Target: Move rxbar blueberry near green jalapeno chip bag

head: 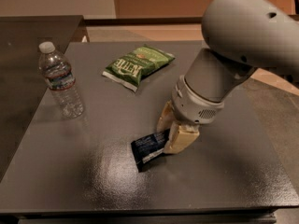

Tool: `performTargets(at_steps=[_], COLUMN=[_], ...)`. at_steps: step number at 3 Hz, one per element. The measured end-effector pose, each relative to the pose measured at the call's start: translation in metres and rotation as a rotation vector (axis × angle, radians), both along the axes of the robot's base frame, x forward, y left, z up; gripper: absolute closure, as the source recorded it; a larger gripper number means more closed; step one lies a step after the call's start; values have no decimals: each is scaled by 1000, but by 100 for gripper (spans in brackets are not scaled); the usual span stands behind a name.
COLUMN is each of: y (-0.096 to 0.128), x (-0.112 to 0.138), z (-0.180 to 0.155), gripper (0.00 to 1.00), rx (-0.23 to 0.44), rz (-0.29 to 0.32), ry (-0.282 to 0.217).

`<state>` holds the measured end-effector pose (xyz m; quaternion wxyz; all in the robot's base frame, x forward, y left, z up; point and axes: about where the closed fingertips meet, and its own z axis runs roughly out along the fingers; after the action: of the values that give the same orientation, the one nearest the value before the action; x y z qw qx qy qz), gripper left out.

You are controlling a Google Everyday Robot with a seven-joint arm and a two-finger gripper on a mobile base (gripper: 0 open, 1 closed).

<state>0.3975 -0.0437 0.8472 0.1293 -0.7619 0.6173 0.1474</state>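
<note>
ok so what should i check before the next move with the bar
1. Gripper at the bar: ok. The gripper is down at the right end of the rxbar blueberry.
2. Firm hold on the bar: cannot tell.
3. Target found: ok. The green jalapeno chip bag lies at the far side of the table, well apart from the bar.
4. Path to the bag: ok. Only bare tabletop lies between bar and bag.
5. Water bottle out of the way: ok. It stands upright at the left, off that line.
</note>
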Motion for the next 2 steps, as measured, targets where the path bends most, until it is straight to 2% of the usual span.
performTargets(at_steps=[2], y=[3], x=[60], z=[43], gripper=[100], rx=[52], rz=[-135], ry=[-60])
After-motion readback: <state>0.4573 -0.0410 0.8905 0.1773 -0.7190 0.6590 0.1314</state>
